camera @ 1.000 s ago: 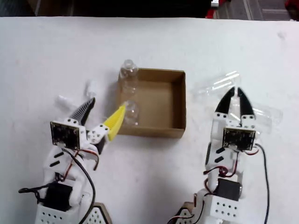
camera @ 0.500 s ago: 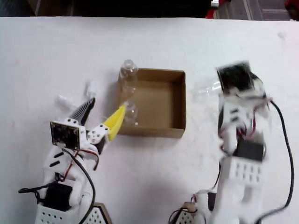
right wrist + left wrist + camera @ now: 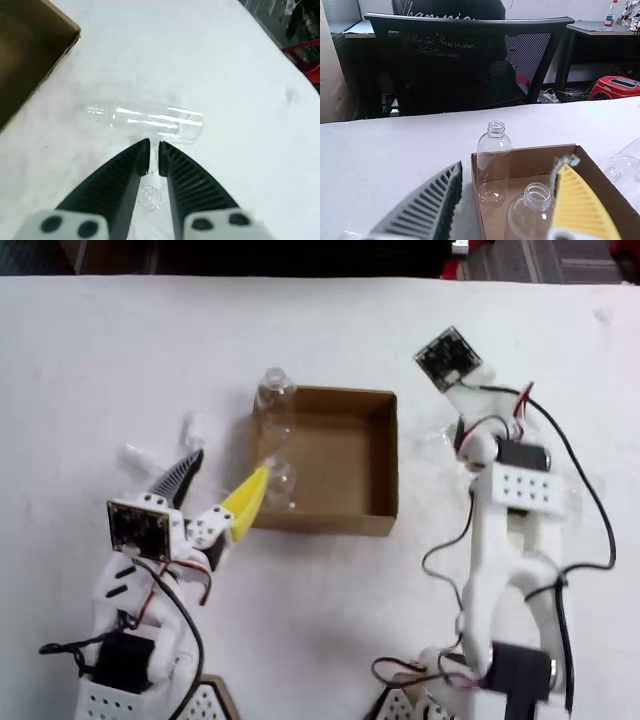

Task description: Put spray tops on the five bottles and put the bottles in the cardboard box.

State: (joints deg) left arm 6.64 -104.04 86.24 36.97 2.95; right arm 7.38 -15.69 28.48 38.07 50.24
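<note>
Bright, even light, probably from overhead, washes out the white table (image 3: 120, 350); white glare streaks the clear bottle (image 3: 155, 120) lying on it; the room behind looks dimmer.

Glossy plastic bottle (image 3: 155, 120), matt cardboard box (image 3: 330, 523)

We see a white table (image 3: 330, 330) with the open cardboard box (image 3: 330, 523) resting near the middle of the high view. Just right of the box a clear bottle (image 3: 160, 120) lies on its side on the tabletop. At left of the box sit two small pale pieces (image 3: 193, 427), well apart from the bottle.
</note>
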